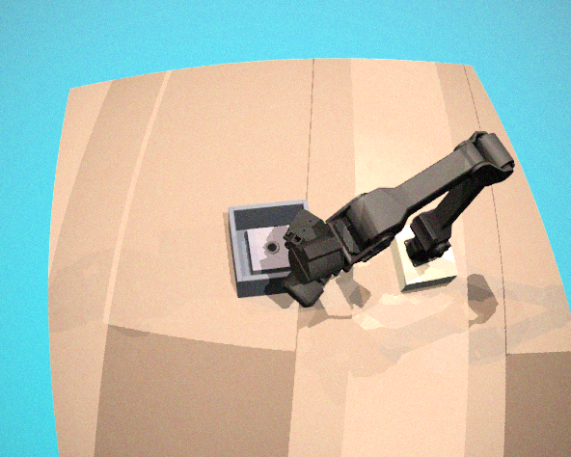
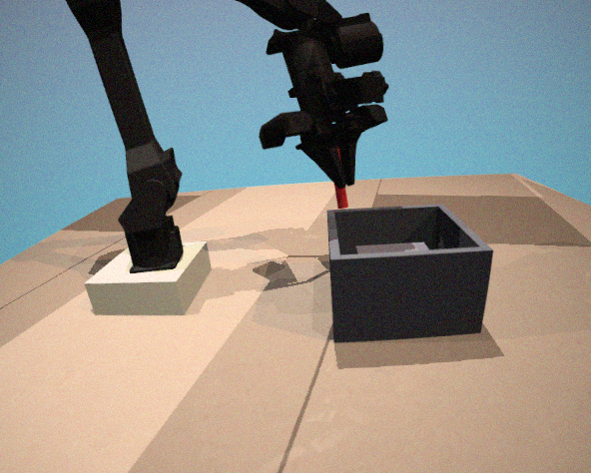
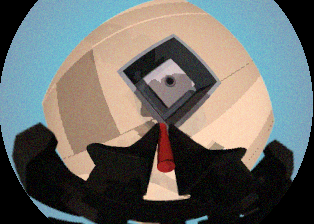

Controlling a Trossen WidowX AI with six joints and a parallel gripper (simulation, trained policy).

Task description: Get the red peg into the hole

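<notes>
The red peg is held between the fingers of my gripper, which is shut on it. Its lower end sticks out below the fingertips in the exterior view, slightly tilted, above the level of the box rim and near its left rear corner. The open dark grey box stands on the table. The pale plate lies at its bottom, with an empty round hole. In the top view the gripper body hides the peg and the box's right side.
The arm's base stands on a cream block on the table, to the right of the box in the top view. The box walls stand up around the plate. Shadows fall across the table and plate.
</notes>
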